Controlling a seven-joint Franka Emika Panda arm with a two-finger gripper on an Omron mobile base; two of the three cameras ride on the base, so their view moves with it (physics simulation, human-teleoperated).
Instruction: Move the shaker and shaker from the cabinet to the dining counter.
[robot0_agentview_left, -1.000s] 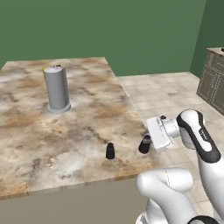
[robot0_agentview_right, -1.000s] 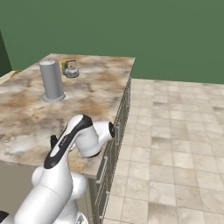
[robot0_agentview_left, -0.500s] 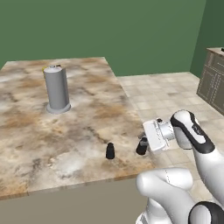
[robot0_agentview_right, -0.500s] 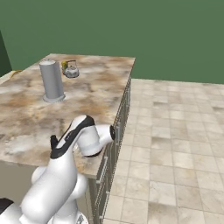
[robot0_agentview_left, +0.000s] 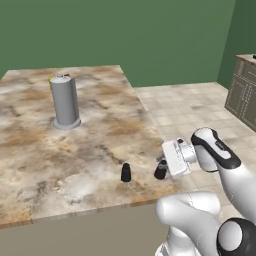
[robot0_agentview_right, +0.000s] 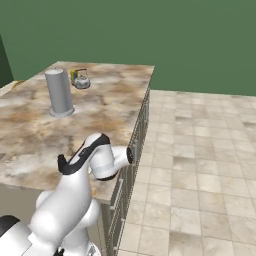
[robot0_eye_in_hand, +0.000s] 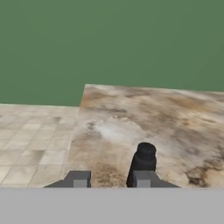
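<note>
The fingers (robot0_eye_in_hand: 79, 179) are spread apart at the near right edge of the counter (robot0_agentview_left: 60, 150), and in the left base view they seem to be near a small black shaker (robot0_agentview_left: 160, 170), though it blurs into the gripper (robot0_eye_in_hand: 111, 179). The other shaker (robot0_agentview_left: 126, 172) stands upright on the counter just beside it.

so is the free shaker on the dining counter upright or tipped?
Upright. The shaker stands on its wider base on the dining counter, narrow top up, apart from the gripper.
</note>
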